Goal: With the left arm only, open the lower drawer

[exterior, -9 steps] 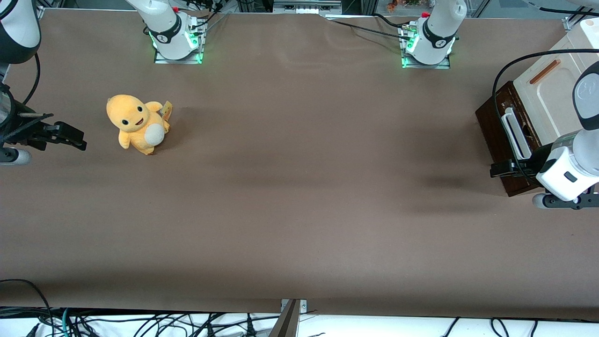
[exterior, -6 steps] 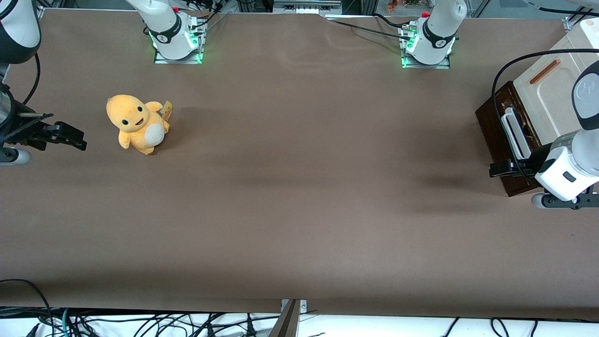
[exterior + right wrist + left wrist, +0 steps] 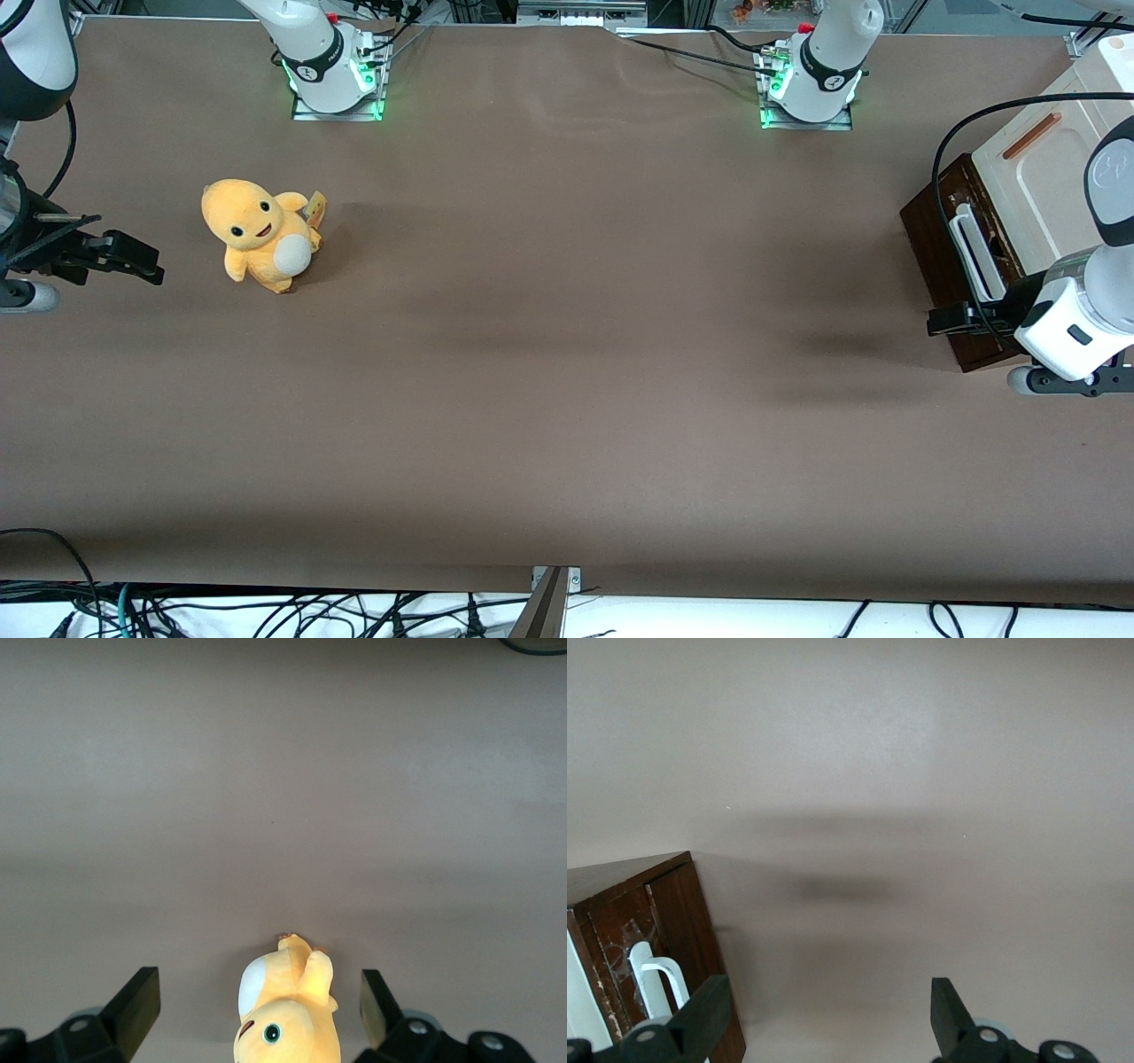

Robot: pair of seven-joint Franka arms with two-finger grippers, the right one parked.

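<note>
One finger of the wide-open gripper needs to slip under the white handle before pulling the lower drawer straight out.

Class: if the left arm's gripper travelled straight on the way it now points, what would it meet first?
Probably bare table. The gripper, open, points past the lower drawer, whose white handle sits beside one finger. Depth is unclear.

Drawer: low in the cabinet, working arm's end of table.
Gripper: open, in front of drawer, near handle.
Toy: parked arm's end.
</note>
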